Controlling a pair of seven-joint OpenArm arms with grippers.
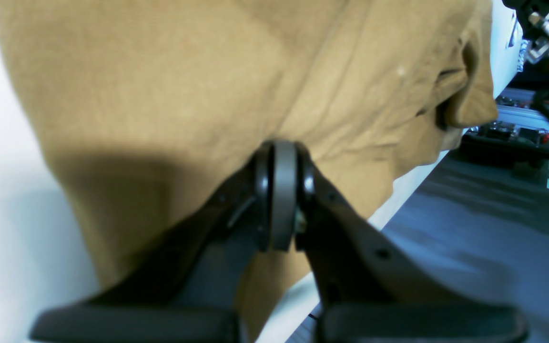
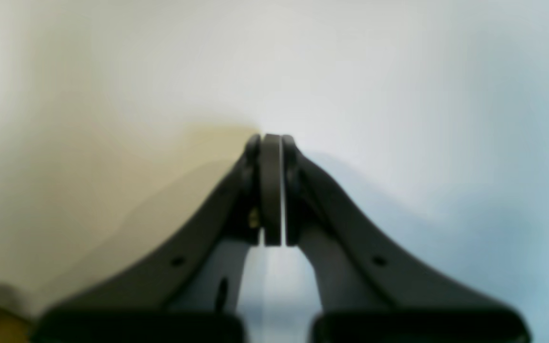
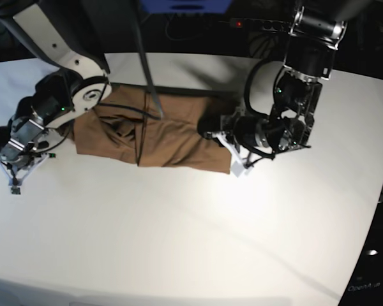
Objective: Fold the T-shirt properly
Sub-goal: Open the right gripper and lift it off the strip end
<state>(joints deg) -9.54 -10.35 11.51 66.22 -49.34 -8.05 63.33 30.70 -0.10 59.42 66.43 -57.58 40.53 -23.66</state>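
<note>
White tabletop (image 3: 179, 242) carries one brown T-shirt (image 3: 172, 137), bunched toward ten o'clock of centre; no print or readable writing shows on it. Two grippers: left gripper (image 1: 284, 147) pressed together against the cloth, right gripper (image 2: 270, 138) pressed together over bare table at nine o'clock

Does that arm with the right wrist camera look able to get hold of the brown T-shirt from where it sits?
Probably yes. The right gripper hovers shut over bare table beside the T-shirt, nothing between them; it would need to open first.
</note>
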